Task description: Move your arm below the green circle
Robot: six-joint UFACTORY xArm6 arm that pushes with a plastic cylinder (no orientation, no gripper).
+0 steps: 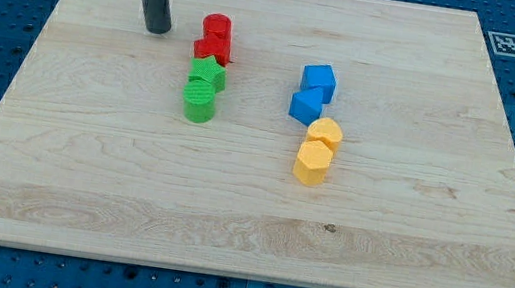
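Observation:
The green circle (199, 102) sits left of the board's middle, touching the green star (208, 74) just above it. My tip (156, 29) rests on the board near the top left, up and to the left of the green circle, and left of the two red blocks (216, 39). The tip touches no block.
Two blue blocks (312, 93) sit right of centre, with two yellow blocks (317, 150) just below them. The wooden board (248, 213) lies on a blue pegboard table. A black-and-white marker (506, 44) sits past the board's top right corner.

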